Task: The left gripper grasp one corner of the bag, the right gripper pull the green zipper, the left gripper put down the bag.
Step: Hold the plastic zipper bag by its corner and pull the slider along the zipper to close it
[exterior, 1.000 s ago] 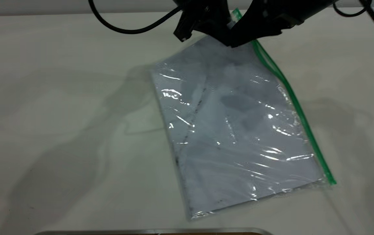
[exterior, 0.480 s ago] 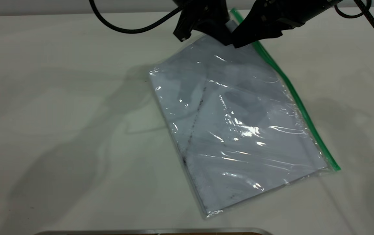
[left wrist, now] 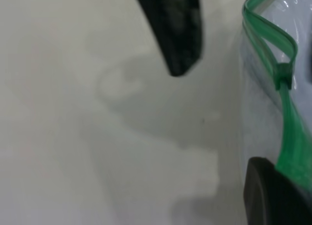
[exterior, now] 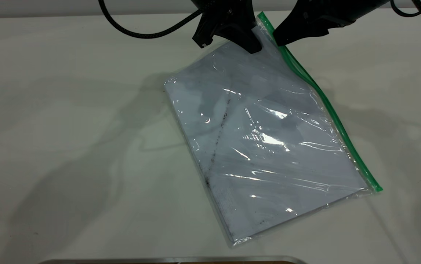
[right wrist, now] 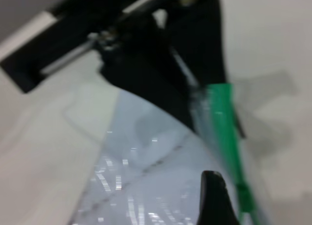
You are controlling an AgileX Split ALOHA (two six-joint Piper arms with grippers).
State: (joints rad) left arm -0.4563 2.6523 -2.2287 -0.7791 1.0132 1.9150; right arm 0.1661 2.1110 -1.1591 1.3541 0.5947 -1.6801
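The bag (exterior: 269,139) lies slanted on the table, white face up, with a dark smudge line (exterior: 219,135). The green zipper (exterior: 327,106) runs along its right edge. My left gripper (exterior: 251,43) is shut on the bag at the far corner (exterior: 263,18) and holds that end slightly raised. In the left wrist view a fingertip (left wrist: 270,196) lies on the strip, and the slider tab (left wrist: 282,78) sits a little beyond it. My right gripper (exterior: 280,37) is open beside the strip. One of its fingers (right wrist: 212,198) stands next to the strip (right wrist: 222,122) without gripping it.
A thick braided cable (exterior: 148,33) hangs over the far table. A metal edge (exterior: 173,259) runs along the front. Bare white table (exterior: 67,128) lies left of the bag and to its right (exterior: 397,91).
My right gripper has drawn away to the right from the left gripper and the corner. The bag's near end has swung right and settled flatter. The zipper's gaping loop is still there.
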